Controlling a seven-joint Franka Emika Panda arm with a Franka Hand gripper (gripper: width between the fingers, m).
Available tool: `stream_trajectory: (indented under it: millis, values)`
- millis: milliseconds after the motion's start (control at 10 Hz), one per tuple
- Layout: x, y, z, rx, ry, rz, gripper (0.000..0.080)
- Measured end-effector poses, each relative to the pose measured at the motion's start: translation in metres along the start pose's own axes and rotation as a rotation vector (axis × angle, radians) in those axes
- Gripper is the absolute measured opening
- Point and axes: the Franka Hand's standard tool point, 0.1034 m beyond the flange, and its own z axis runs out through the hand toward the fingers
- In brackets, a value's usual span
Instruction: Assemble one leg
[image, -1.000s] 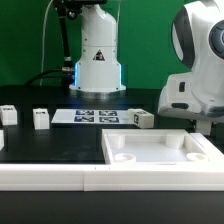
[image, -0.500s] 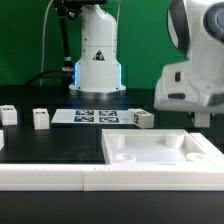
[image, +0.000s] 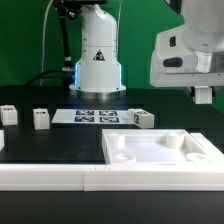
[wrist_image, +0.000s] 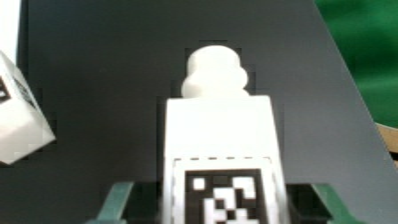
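The arm (image: 185, 50) had lifted, its pincer (wrist_image: 224, 200) clamped on the small white squarish plastic leg (wrist_image: 222, 125), long axis running straight out from it, peg end toward the black desk (wrist_image: 107, 40).

Smooth matt white plastic leg (wrist_image: 217, 125)

Robotics lab bench. Panda arm base (image: 97, 50) with a blue status light (image: 75, 72) stands on a black surface (image: 60, 140), with cables (image: 55, 35) behind it and a plain green backdrop (image: 20, 30). The marker board (image: 95, 117) lies flat on the surface. The leg (wrist_image: 222, 150) carries a black-and-white tag. A small tagged white part (image: 41, 119) and a white panel (image: 160, 160) also sit on the surface.
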Motion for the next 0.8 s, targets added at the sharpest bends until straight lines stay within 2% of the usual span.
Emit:
stream_trajectory:
  millis: [200,300,600,800]
  values:
    - [0.007,-0.001,-0.003,0.008,0.037,-0.013,0.0287]
    - [0.02,0.0,-0.014,0.019,0.114,-0.043,0.0287]
    - [0.032,0.006,-0.048,0.03,0.315,-0.087,0.0287]
    - [0.031,0.026,-0.056,0.02,0.423,-0.12,0.0287]
